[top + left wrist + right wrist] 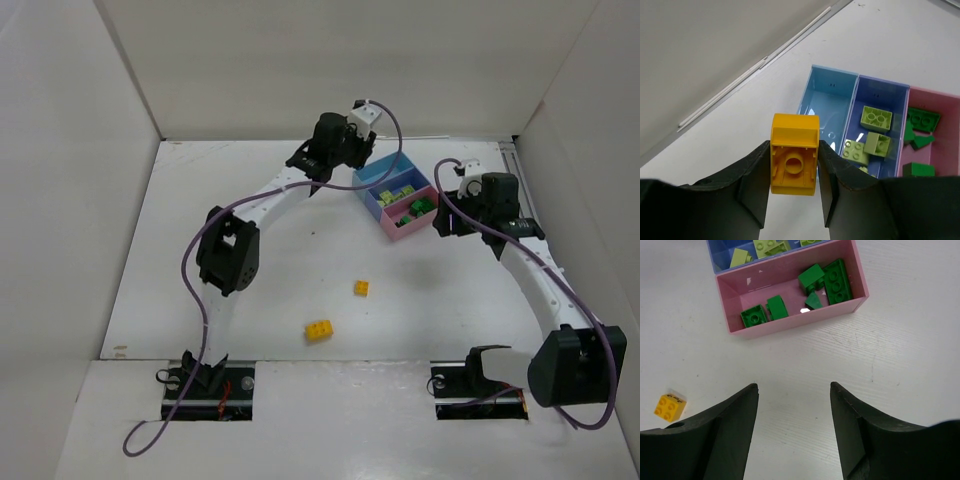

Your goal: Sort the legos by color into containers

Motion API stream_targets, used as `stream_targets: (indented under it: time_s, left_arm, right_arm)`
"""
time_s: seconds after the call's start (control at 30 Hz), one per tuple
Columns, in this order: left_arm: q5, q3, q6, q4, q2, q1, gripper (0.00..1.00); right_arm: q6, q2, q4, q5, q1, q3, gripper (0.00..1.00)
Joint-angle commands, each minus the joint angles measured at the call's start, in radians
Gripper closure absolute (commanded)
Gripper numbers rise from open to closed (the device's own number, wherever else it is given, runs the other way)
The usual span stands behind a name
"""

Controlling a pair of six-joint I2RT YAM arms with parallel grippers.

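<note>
Nearest the arm bases, a larger orange-yellow studded plastic brick [319, 329] lies loose on the white table [240, 320]. A smaller orange-yellow brick [361, 288] sits just beyond it, and both are well apart from the row of three joined rectangular plastic trays [383, 170].

Further out, the right gripper [794, 387] hangs over bare table, its black fingers spread wide with nothing between them. The pink tray [790, 326] is just ahead of it.

Now the left gripper [794, 150]: it is clamped on a third orange-yellow brick [794, 167], hollow underside facing the camera, pads pressing the two flat side walls. That looks the right place to take it. These bricks seem light, rigid and glossy, so smooth parallel faces give the steadiest pinch, while a corner hold would likely let one squirt out. There is no fragility to fear, and a short drop should do no harm. The held brick is up in the air, just short of the trays.

Beyond it, the light blue tray [826, 95] shows only shiny floor. Its near end is hidden behind the brick, so it may not be wholly bare. Next along, the darker blue tray [880, 87] holds pale lime-yellow bricks [876, 119]. Farthest along, the pink tray carries the dark green bricks [837, 282], five by this count.
</note>
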Motion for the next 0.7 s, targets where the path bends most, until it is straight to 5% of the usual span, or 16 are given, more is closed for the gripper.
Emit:
stream_targets:
  time_s: [0.0, 0.2, 0.57, 0.67]
  left_arm:
    - [0.039, 0.092, -0.050, 0.072, 0.058, 0.000, 0.65]
    - [0.073, 0.199, -0.091, 0.177, 0.169, 0.000, 0.64]
    - [0.096, 0.302, -0.094, 0.112, 0.286, 0.000, 0.50]
    - [0.096, 0.278, -0.109, 0.116, 0.257, 0.000, 0.36]
  right_arm:
    - [-0.002, -0.025, 0.056, -0.019, -0.023, 0.007, 0.35]
    - [-0.002, 0.003, 0.065, -0.019, -0.045, 0.007, 0.35]
    - [-0.002, 0.030, 0.074, -0.060, -0.079, -0.002, 0.35]
    - [-0.016, 0.040, 0.074, -0.086, -0.079, -0.002, 0.35]
